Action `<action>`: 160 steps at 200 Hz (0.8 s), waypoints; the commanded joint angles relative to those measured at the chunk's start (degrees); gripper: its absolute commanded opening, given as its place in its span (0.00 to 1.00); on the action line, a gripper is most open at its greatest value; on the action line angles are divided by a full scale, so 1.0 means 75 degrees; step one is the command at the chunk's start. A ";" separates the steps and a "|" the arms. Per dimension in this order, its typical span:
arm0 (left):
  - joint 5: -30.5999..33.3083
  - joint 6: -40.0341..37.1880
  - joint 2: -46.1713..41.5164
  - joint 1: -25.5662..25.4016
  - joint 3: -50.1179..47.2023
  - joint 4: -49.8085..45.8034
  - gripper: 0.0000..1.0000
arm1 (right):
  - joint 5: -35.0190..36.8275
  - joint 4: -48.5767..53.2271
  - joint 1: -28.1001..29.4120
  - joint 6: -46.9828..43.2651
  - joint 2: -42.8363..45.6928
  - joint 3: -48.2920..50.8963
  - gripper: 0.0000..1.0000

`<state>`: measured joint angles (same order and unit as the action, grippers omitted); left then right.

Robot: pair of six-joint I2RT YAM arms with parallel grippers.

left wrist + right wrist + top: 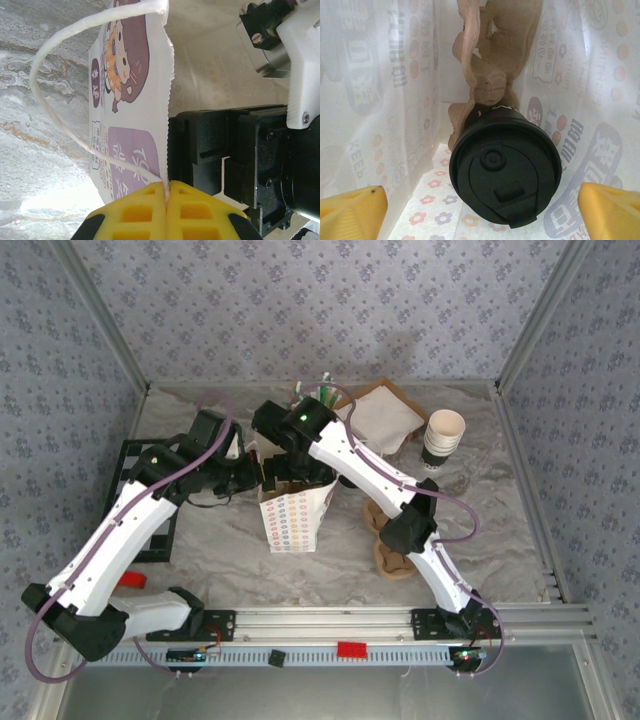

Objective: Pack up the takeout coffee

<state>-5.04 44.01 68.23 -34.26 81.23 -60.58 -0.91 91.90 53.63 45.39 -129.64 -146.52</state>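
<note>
A grey, marbled table (pixel 500 540) filled an enclosure with patterned walls. Two white arms reached in from its near edge and met at a paper bag (pixel 293 520) standing upright near the middle.

The left arm (pixel 120 540) came to the bag's left side. Its jaws were closed on the top edge of the bag (pixel 125 100), with the yellow fingertips (pixel 145 215) pressed together on the paper where the white cord handle (pixel 50 65) joined it. The printed outer wall of the bag ran away from those jaws, and the cord looped out to their left.

The right arm (pixel 370 475) bent down into the bag's mouth. Its jaws were spread wide and held nothing. One yellow fingertip (pixel 350 207) sat close to one bag wall (pixel 360 100), and the other close to the opposite wall.

Between and beneath the right jaws, inside the bag, a coffee cup (pixel 505 170) with a black lid sat in a brown cardboard carrier (pixel 490 65).

Outside the bag, a black rack (pixel 128 455) lay under the left arm. A stack of paper cups (pixel 443 438) stood to the right of the right jaws, well apart from them. Spare cardboard carriers (pixel 392 560) lay beside the right arm's lower part.
</note>
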 commanded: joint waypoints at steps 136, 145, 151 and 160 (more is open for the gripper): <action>0.0214 0.0060 -0.0109 -0.0079 -0.0145 -0.0294 0.00 | -0.0144 0.0554 0.0054 0.0066 0.0595 -0.0222 0.97; 0.0235 0.0070 -0.0120 -0.0081 -0.0150 -0.0308 0.00 | -0.0146 0.0555 0.0057 0.0088 0.0639 -0.0223 0.97; 0.0249 0.0079 -0.0138 -0.0073 -0.0155 -0.0308 0.00 | -0.0157 0.0545 0.0053 0.0081 0.0673 -0.0219 0.96; 0.0250 0.0092 -0.0144 -0.0073 -0.0167 -0.0314 0.00 | -0.0184 0.0530 0.0049 0.0087 0.0702 -0.0222 0.95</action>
<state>-4.60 44.18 67.90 -34.30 80.82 -60.23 -1.98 91.90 53.67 45.41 -127.37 -146.58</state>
